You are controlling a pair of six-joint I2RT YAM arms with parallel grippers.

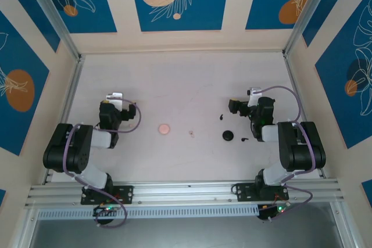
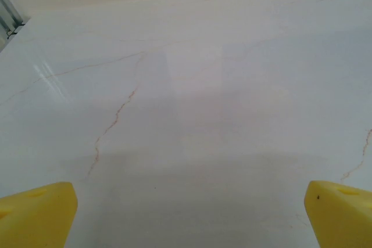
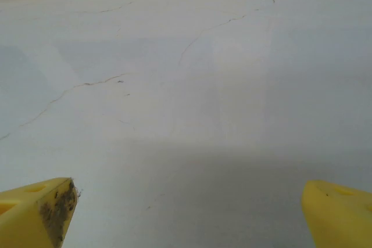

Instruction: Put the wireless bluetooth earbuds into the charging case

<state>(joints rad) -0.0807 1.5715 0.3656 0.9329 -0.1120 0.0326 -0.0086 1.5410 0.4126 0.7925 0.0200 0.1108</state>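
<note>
In the top view we record the earbuds [image 1: 221, 116] as two black specks, too small for us to tell their shape or orientation. We cannot tell whether the round black puck [image 1: 228, 136] near them is open or closed, nor what the small pink disc [image 1: 164, 128] is. In the wrist views, the left gripper [image 2: 190, 219] and the right gripper [image 3: 189, 219] each have both yellow fingers cut off by the bottom edge and corners. We note a dark smear [image 3: 58, 213] on one right finger, too blurred to identify.
</note>
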